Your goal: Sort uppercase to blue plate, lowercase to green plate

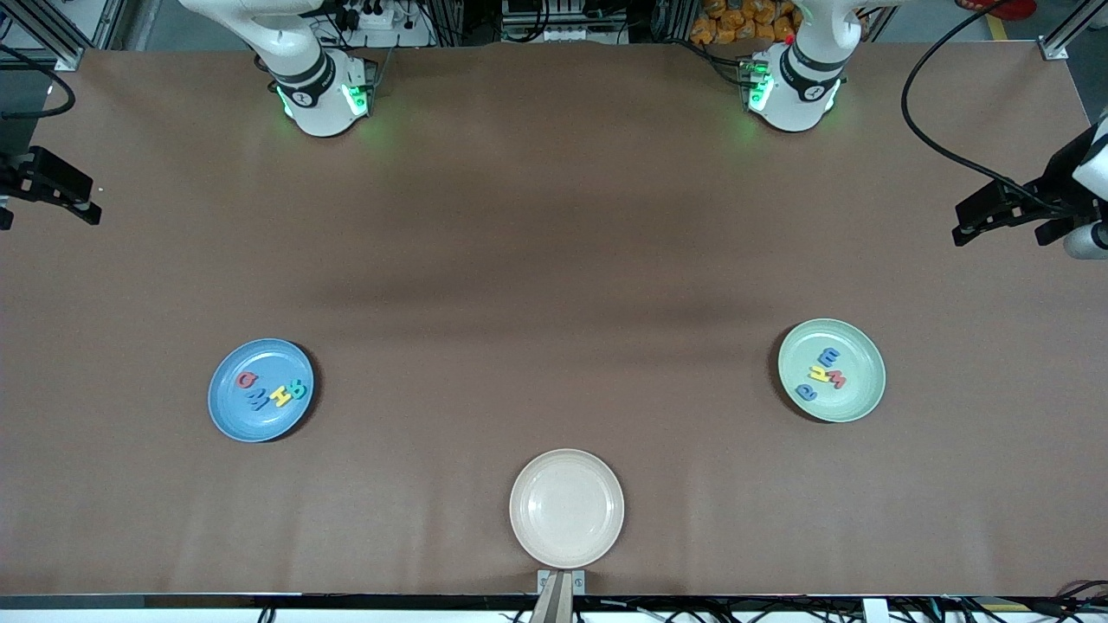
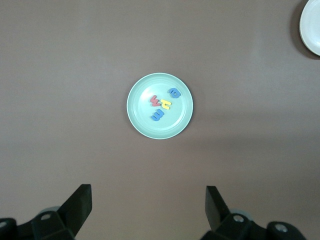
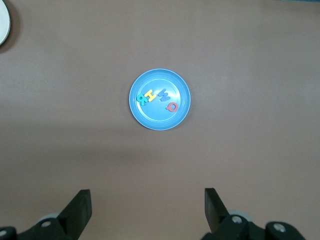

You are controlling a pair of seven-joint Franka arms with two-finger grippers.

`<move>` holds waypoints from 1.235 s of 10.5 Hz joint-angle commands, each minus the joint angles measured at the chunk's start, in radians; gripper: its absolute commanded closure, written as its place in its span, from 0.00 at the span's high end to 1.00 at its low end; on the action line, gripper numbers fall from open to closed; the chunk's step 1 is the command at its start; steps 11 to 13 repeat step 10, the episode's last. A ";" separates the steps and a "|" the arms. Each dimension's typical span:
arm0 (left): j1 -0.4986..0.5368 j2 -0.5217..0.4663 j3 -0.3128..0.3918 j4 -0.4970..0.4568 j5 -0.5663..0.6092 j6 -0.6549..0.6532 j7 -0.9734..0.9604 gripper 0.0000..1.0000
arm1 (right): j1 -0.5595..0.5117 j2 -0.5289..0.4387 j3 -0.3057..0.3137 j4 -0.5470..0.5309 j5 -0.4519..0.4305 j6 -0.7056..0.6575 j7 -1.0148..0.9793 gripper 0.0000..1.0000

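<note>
The blue plate (image 1: 234, 415) lies toward the right arm's end of the table and holds the uppercase letters: red Q (image 1: 247, 379), blue M (image 1: 257, 398), yellow H (image 1: 280, 396) and teal R (image 1: 297, 389). The green plate (image 1: 857, 394) lies toward the left arm's end. In it are the lowercase letters: a blue m (image 1: 829, 356), a small yellow letter (image 1: 818, 373), a red m (image 1: 836, 380) and a rounded blue letter (image 1: 806, 392). My left gripper (image 2: 148, 192) hangs open and empty high above the table near the green plate (image 2: 172, 127). My right gripper (image 3: 147, 196) is open and empty high above the table near the blue plate (image 3: 155, 120).
A cream-white plate (image 1: 567, 554) with nothing in it sits near the front edge, midway between the two coloured plates. Brown table surface stretches around all plates. Both arm bases stand along the table's edge farthest from the front camera.
</note>
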 commanded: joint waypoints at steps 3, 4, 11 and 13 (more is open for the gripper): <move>0.003 -0.016 0.000 0.005 -0.005 -0.031 0.010 1.00 | -0.013 -0.012 0.009 -0.009 -0.001 -0.014 0.011 1.00; 0.003 -0.017 0.000 0.005 -0.005 -0.035 0.010 1.00 | -0.013 -0.012 0.011 -0.009 -0.001 -0.016 0.011 1.00; 0.003 -0.017 -0.003 0.005 -0.006 -0.050 0.010 1.00 | -0.012 -0.012 0.009 -0.010 -0.001 -0.017 0.011 1.00; 0.003 -0.017 -0.003 0.005 -0.006 -0.050 0.010 1.00 | -0.012 -0.012 0.009 -0.010 -0.001 -0.017 0.011 1.00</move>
